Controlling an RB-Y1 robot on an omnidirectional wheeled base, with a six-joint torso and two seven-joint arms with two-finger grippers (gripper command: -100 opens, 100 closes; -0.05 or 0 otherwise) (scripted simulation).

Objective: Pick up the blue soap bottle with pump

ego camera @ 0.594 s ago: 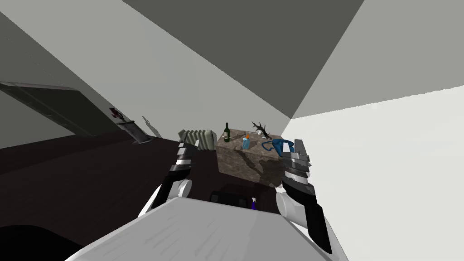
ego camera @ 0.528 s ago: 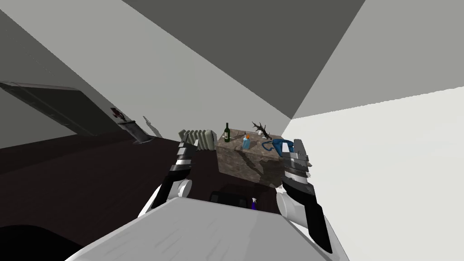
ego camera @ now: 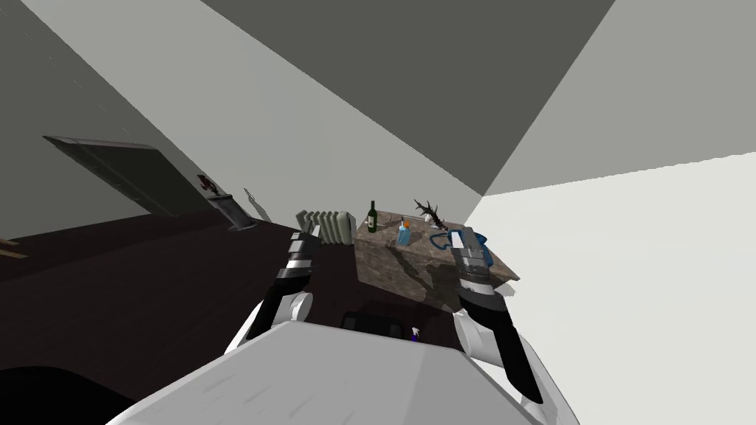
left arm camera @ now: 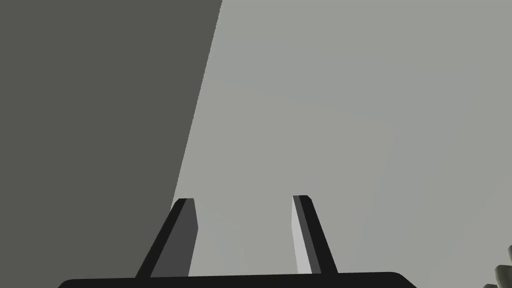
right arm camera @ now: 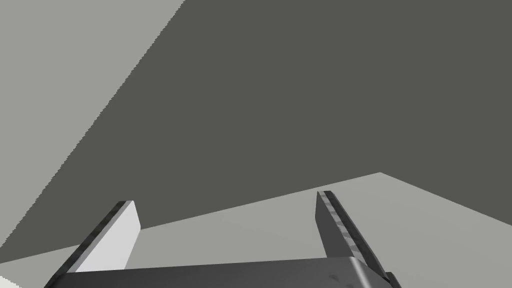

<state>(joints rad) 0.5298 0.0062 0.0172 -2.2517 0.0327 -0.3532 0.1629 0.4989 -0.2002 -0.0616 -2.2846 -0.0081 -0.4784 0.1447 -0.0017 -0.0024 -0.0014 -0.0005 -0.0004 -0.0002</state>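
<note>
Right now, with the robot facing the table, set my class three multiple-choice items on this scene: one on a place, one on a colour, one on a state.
1. Where is the blue soap bottle?
A) on the floor
B) on the brown table, beside the tall bottle
C) held in a pincer

2. What colour is the tall bottle?
A) red
B) green
C) white

3. How are the two pincers?
A) both open
B) both shut
C) one shut on the bottle

Key: 1 B, it stands on the tabletop; 2 B, its glass is dark green; 3 A, the left pincer and right pincer each show fingers apart, nothing between.
</note>
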